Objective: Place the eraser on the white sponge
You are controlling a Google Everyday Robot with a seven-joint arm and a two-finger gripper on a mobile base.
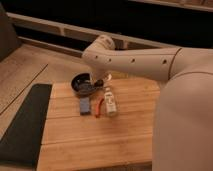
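The white sponge (pixel 84 105), a flat bluish-grey pad, lies on the wooden table (pixel 100 140) just below the black pan (pixel 81 85). A thin red pen (pixel 99 107) and a white bottle (pixel 109 102) lie to its right. My white arm reaches in from the right, and its gripper (pixel 99 80) hangs over the pan's right edge, behind the bottle's top and up-right of the sponge. I cannot make out the eraser. A small dark spot by the pen's lower end (pixel 95 114) is unclear.
A dark mat (pixel 22 125) lies just left of the table. My bulky white body (pixel 185 120) fills the right side. A dark rail and wall run along the back.
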